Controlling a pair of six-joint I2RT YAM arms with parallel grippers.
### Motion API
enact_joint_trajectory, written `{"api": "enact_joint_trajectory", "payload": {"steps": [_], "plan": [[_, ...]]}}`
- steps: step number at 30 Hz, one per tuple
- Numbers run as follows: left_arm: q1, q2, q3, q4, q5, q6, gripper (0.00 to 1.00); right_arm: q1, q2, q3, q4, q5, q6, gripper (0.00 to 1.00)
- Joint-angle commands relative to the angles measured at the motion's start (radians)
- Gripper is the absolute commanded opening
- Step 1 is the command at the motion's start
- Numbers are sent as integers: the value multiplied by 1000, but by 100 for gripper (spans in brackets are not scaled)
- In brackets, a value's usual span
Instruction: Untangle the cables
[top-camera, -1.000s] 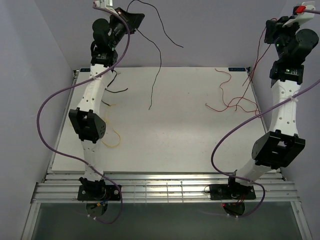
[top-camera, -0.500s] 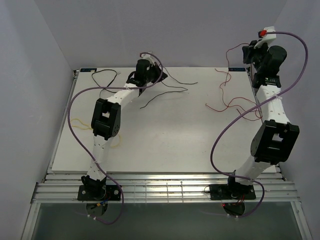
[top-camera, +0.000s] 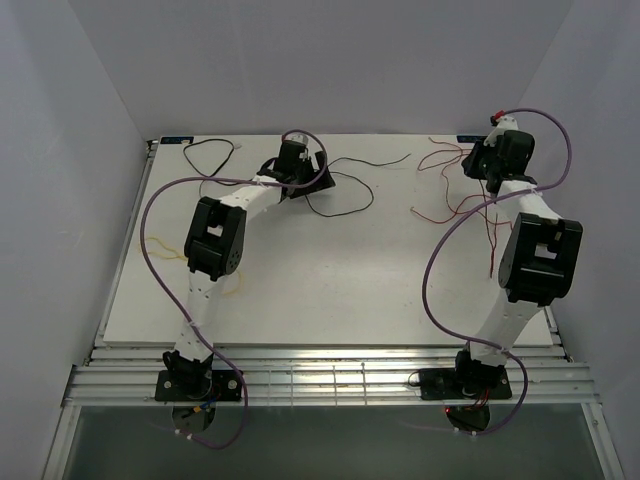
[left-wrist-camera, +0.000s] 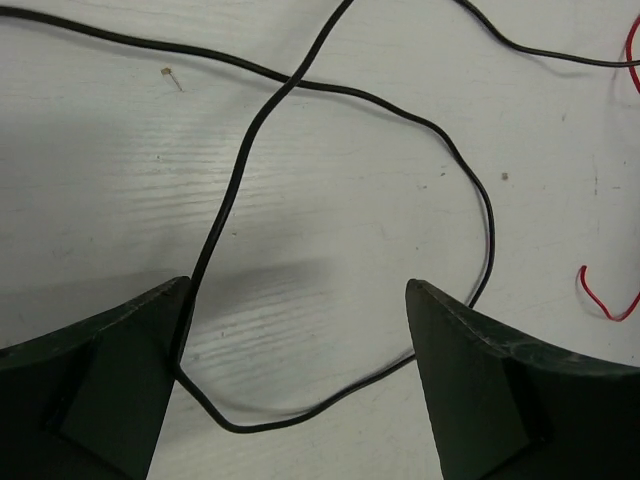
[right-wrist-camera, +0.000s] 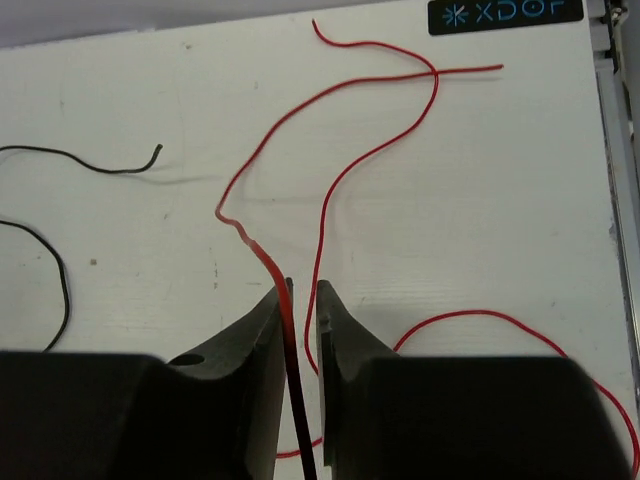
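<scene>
At table rear, red cable, black cable

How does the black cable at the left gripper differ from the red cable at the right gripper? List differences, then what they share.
Colour: the black cable is dark, the red cable bright. Setting: the black cable loops under the wide-open left gripper; the red cable passes through the narrow gap of the right gripper. Both are thin wires on the white table.
</scene>
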Motion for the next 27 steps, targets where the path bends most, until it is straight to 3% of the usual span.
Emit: {"api": "enact_joint_trajectory", "payload": {"steps": [1,2,3,6,8,9,15,22,27], "plan": [[-7,-171,4,-73,-75,42,98,3,22,73,-88,22,51,22],[-7,-183,11,-88,-85,48,98,3,34,92,-117,26,50,30],[-7,-197,11,-114,-103,52,98,3,40,109,-134,29,48,50],[-7,-261,14,-160,-158,68,98,3,26,153,-226,28,48,89],[-7,-313,19,-185,-219,91,98,3,-15,160,-246,11,48,98],[-7,-329,27,-217,-242,96,98,3,-30,167,-261,8,48,90],[-7,-473,13,-325,-397,119,98,20,-213,134,-312,-64,11,90],[-7,-709,-163,-319,-519,114,98,22,-487,-10,-298,-89,97,90],[-7,-838,-300,-311,-612,107,98,22,-575,-73,-294,-72,132,90]]}}
